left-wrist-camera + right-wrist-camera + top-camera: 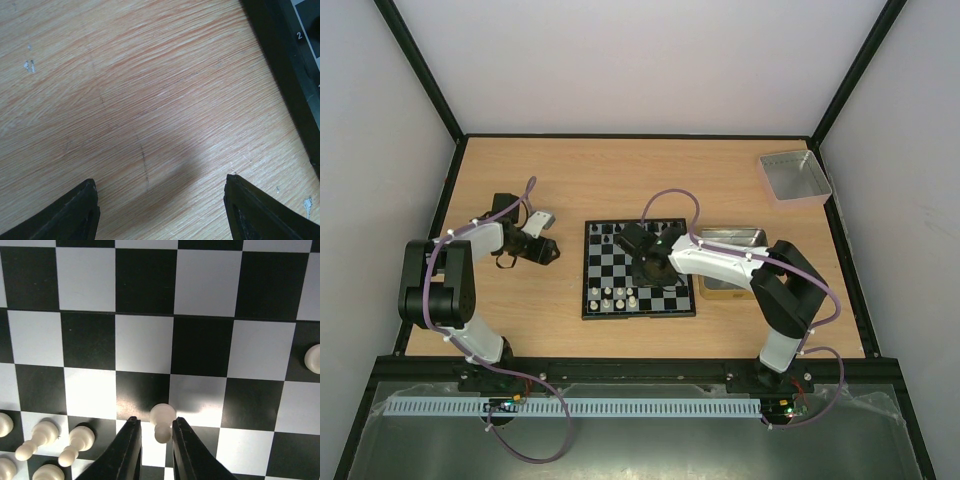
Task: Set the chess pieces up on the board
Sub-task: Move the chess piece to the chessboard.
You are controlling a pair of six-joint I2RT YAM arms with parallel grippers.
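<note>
Right wrist view: right pincer point(154, 421) narrow, fingertips flanking white pawn point(162, 415) on board point(145, 342); cannot tell whether clamped or merely close. More white pieces point(75, 442) left of pawn. Left pincer point(161, 179) spread wide over table point(125, 75), just beside board rim, holding nothing.

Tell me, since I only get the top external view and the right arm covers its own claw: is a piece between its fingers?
Observer: Yes. A white pawn sits between the tips of the right claw. I cannot tell whether it is gripped.
Operator: And the left claw? It is too small on my feed.
Observer: The left claw is open over the bare tabletop, with nothing between its fingers.
</note>
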